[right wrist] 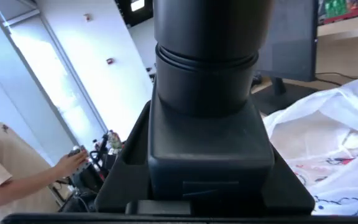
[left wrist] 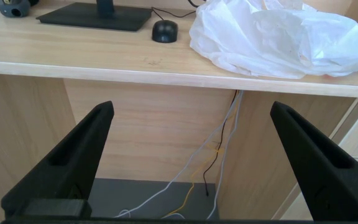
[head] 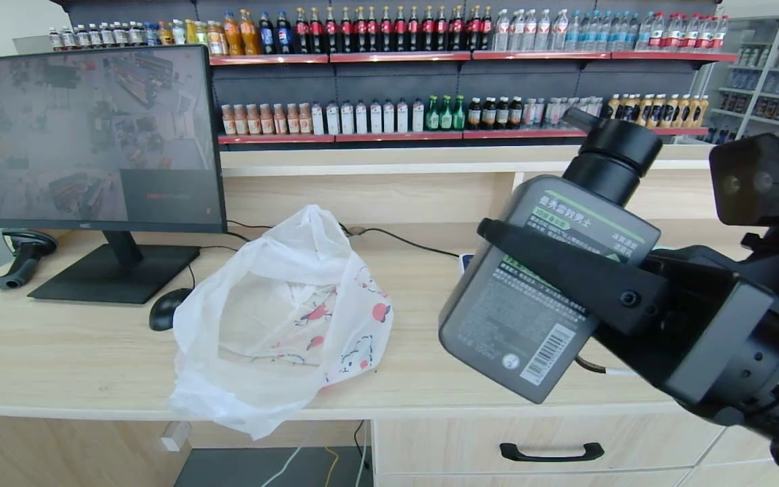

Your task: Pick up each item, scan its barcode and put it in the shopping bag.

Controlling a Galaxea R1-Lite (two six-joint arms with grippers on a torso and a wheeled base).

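Observation:
My right gripper is shut on a dark grey bottle with a black pump cap, held tilted above the counter's right half with its barcode label facing the head camera. In the right wrist view the bottle stands close before the lens, cap upward. The white plastic shopping bag lies open and slumped on the counter, left of the bottle; it also appears as the bag and the bag. My left gripper hangs open below the counter's front edge, with nothing between its fingers.
A monitor on a stand, a black mouse and a handheld scanner sit on the wooden counter at the left. Cables run behind the bag and hang under the counter. Shelves of drinks stand behind. A drawer handle lies below the counter.

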